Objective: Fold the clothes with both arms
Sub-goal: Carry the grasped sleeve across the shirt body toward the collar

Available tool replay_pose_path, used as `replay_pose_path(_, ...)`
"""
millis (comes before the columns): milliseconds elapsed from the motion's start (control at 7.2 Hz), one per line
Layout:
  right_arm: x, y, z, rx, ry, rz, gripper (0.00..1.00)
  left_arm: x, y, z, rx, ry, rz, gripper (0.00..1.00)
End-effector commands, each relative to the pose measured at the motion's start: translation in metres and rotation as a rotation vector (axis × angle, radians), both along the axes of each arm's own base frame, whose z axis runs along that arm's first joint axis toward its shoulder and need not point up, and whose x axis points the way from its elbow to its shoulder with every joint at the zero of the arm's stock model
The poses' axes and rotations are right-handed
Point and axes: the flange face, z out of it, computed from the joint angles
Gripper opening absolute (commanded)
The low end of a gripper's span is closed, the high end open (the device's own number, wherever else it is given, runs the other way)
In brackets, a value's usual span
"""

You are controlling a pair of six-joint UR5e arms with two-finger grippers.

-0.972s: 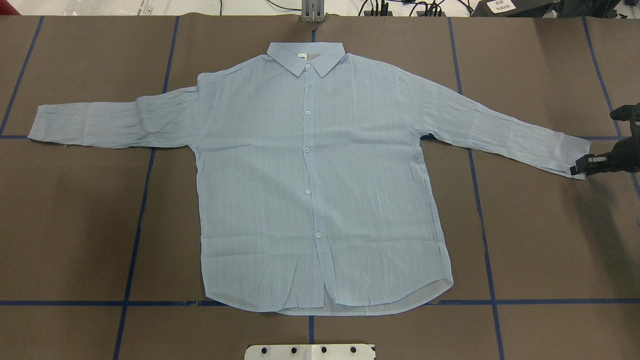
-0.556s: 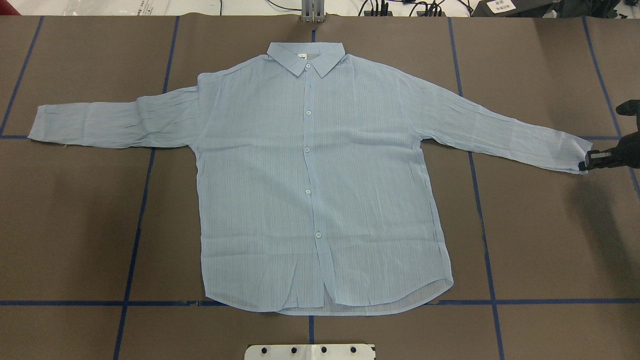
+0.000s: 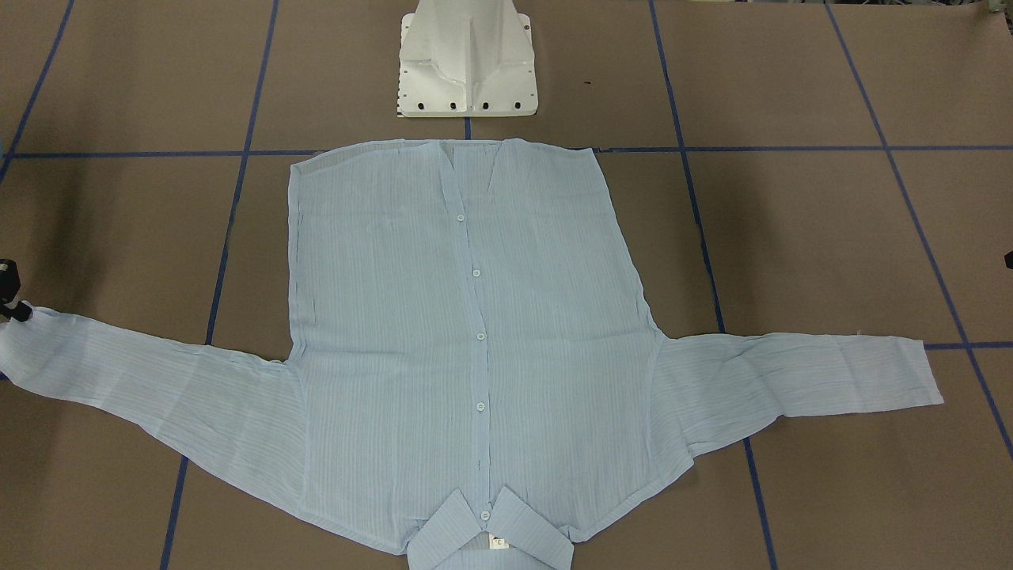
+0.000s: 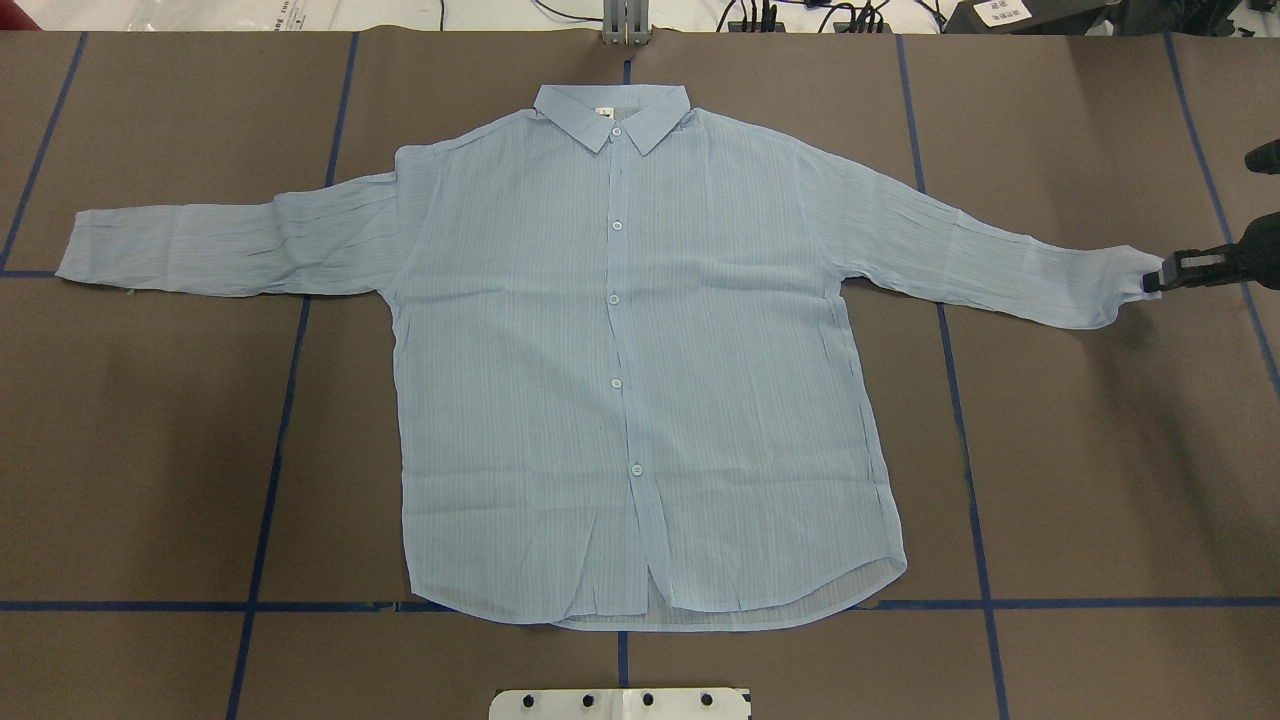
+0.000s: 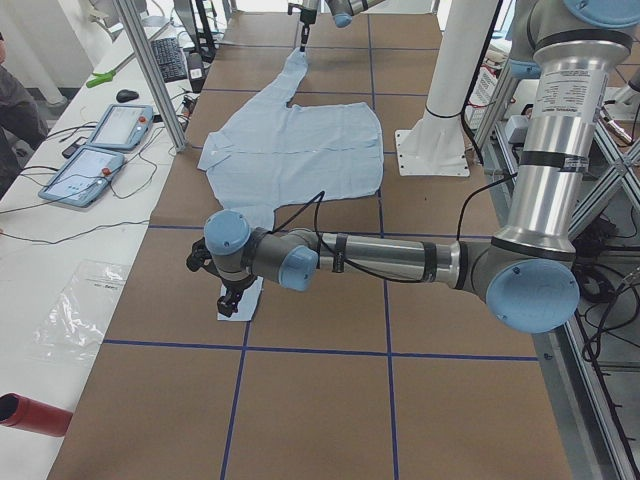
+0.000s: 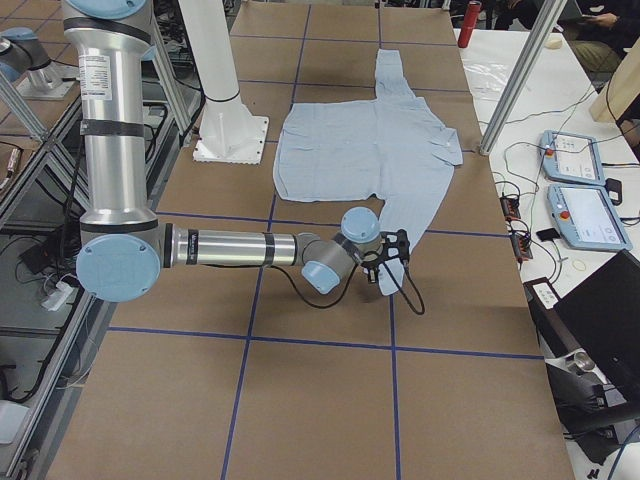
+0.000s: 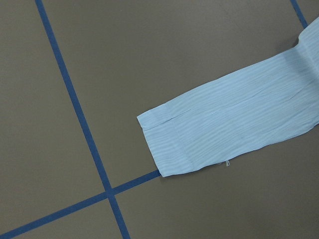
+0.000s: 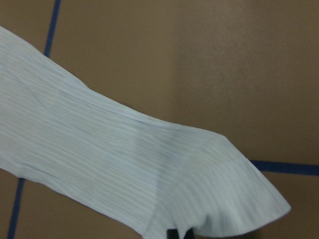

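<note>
Pale-blue thin striped shirt (image 4: 620, 350) stretches one sleeve (image 4: 960, 250) inward from the black right gripper (image 4: 1152, 279) clamping its cuff (image 4: 1120, 275); the left gripper (image 5: 231, 302) is empty, though whether open or closed I cannot tell.

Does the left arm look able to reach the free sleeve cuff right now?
Probably yes. The left gripper hangs a short way from the shirt's free cuff, which lies flat on the table with nothing on it.

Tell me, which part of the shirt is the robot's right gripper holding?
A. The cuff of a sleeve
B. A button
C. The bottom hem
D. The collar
A: the right gripper meets the shirt at the end of one sleeve, where the cuff bunches in its grip; the collar and hem lie flat with nothing on them.
</note>
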Motion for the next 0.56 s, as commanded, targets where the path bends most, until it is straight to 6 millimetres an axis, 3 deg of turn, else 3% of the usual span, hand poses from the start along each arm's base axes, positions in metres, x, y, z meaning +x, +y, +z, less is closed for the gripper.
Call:
replay_pose_path(0,-0.050,-0.029,-0.099,0.118,-0.076,-0.048,0.00,0.000,0.000,0.008,-0.003,0.000,0.000,1.00)
replay_pose_path(139,-0.096,-0.061,-0.189,0.050,-0.162,-0.062,0.00,0.000,0.000,0.015,-0.012,-0.001,-0.001,1.00)
replay_pose_path(278,-0.146,-0.068,-0.265,0.015,-0.226,-0.084,0.00,0.000,0.000,0.016,-0.010,-0.001,0.000,1.00)
replay_pose_path(417,-0.187,-0.064,-0.316,0.041,-0.255,-0.121,0.00,0.000,0.000,0.019,-0.014,-0.001,-0.001,1.00)
